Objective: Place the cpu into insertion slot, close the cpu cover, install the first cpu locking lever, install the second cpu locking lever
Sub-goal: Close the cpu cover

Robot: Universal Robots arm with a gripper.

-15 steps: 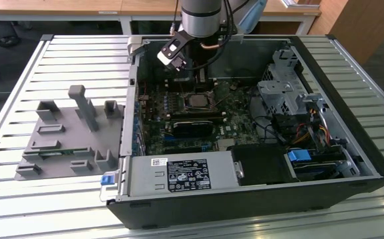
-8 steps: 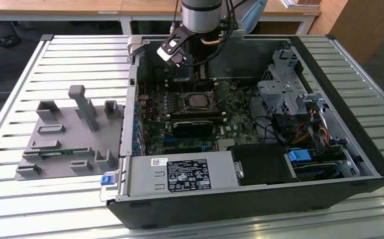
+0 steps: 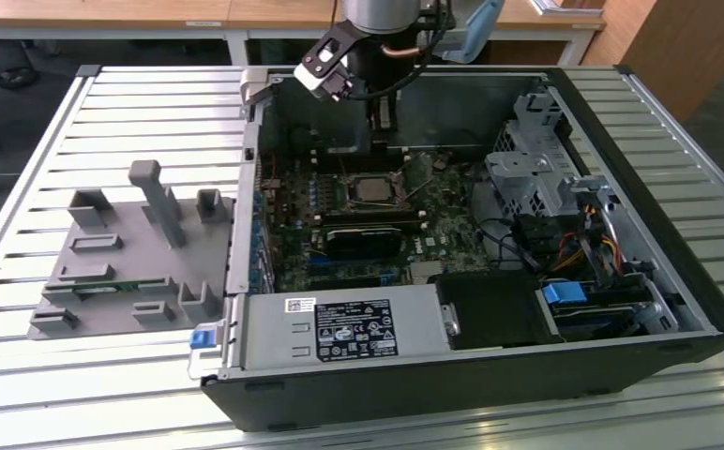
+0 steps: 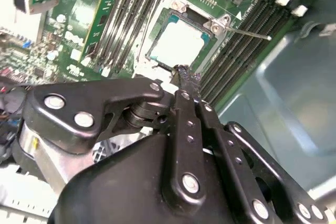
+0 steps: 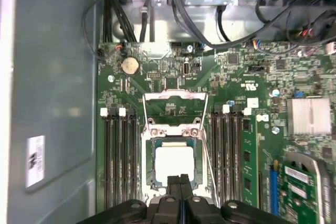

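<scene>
Chip (image 5: 173, 163) first: it lay flat in the socket (image 5: 148, 169), pale face up and square to the rim, so I judged the first step done. The cover (image 5: 176, 96) was not closed. Its thin metal frame lay folded back just beyond the socket, and green board showed through its window. Beside the socket a thin lever (image 5: 209, 163) ran free along the near memory slots, and in the second wrist view the lever (image 4: 247, 32) stuck out over those slots and was not hooked down. I could not make out the other lever for certain. That left the cover and both levers to do, by my reckoning.

My hand (image 5: 180, 181) hung right over the near edge of the chip, clenched, the two fingers pressed together with nothing between them that I could see. The tips did not touch the chip but hovered well above it.

Around all this lay the green board (image 5: 247, 77) inside the open computer case (image 3: 462, 375), which sat on the slatted counter (image 3: 112, 103).
</scene>
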